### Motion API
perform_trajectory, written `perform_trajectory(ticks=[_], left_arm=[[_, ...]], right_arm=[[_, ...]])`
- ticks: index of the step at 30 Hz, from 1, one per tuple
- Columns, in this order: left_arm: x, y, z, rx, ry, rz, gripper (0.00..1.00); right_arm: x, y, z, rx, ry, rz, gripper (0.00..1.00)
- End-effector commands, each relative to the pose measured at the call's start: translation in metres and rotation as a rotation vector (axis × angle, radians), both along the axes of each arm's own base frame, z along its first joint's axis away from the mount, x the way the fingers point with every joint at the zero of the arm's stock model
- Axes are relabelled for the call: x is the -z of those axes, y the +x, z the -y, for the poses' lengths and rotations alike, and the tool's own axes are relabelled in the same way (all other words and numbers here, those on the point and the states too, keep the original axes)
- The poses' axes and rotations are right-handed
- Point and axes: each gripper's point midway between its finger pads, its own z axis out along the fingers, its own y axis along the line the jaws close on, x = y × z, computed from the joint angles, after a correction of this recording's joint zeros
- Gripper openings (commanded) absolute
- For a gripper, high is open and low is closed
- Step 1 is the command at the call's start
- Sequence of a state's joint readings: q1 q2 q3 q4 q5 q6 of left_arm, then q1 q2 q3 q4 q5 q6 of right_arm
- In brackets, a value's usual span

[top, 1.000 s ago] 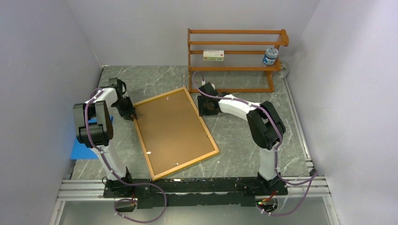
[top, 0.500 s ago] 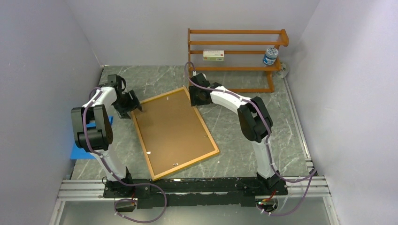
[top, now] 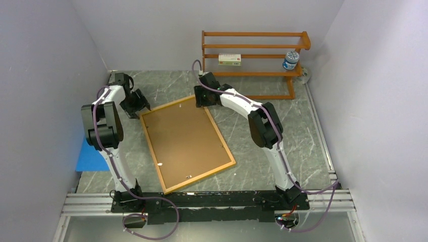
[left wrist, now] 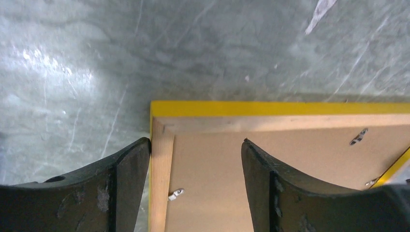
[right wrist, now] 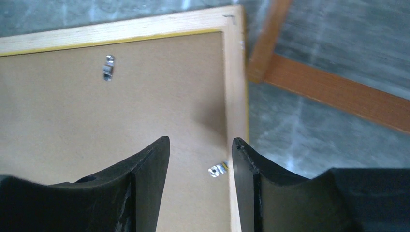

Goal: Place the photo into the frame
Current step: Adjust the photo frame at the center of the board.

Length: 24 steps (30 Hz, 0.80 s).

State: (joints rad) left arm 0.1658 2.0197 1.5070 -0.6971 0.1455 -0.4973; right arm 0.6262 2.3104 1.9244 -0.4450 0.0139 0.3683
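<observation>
Beneath the parted left gripper [left wrist: 196,142] lies the frame [left wrist: 270,108] corner, seemingly unheld.

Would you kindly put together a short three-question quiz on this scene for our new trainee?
1. True or false: the frame lies with its yellow front facing up.
2. Multiple choice: the blue sheet lies A) on the table, left of the frame; B) on the rack's top shelf; C) inside the frame.
3. Short answer: do the jaws of the left gripper and the right gripper stand open or shut?

Key
1. False: its wood-coloured back faces up.
2. A.
3. Open, both of them, each over a far corner of the frame.
</observation>
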Motion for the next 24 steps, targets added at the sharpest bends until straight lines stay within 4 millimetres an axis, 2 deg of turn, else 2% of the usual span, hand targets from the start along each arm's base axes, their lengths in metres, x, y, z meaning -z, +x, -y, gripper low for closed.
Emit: perform_trajectory(ticks=[1, 6, 10, 12, 16, 20, 24], left_arm=[[-0.026, 0.049, 0.002, 0.007, -0.033, 0.153, 0.71], [-0.029, 0.079, 0.014, 0.074, -0.072, 0.241, 0.70], [-0.018, 0.088, 0.032, 0.145, -0.133, 0.253, 0.68], [-0.009, 0.087, 0.035, 0.158, -0.121, 0.231, 0.68], [0.000, 0.078, 0.023, 0.105, -0.058, 0.181, 0.67], [0.000, 0.067, 0.010, 0.038, 0.012, 0.167, 0.67], [-0.003, 0.062, 0.010, 0.044, 0.015, 0.171, 0.67]], right_arm=[[-0.021, 0.007, -0.053, -0.097, 0.153, 0.061, 0.53], [-0.017, 0.012, -0.081, -0.107, 0.277, 0.030, 0.49], [-0.003, 0.018, -0.092, -0.073, 0.324, 0.006, 0.48], [0.004, 0.022, -0.092, -0.050, 0.331, 0.001, 0.47], [0.014, 0.032, -0.087, 0.003, 0.315, 0.031, 0.46], [0.020, 0.038, -0.084, 0.024, 0.297, 0.054, 0.45], [0.028, 0.037, -0.091, -0.009, 0.317, 0.033, 0.45]])
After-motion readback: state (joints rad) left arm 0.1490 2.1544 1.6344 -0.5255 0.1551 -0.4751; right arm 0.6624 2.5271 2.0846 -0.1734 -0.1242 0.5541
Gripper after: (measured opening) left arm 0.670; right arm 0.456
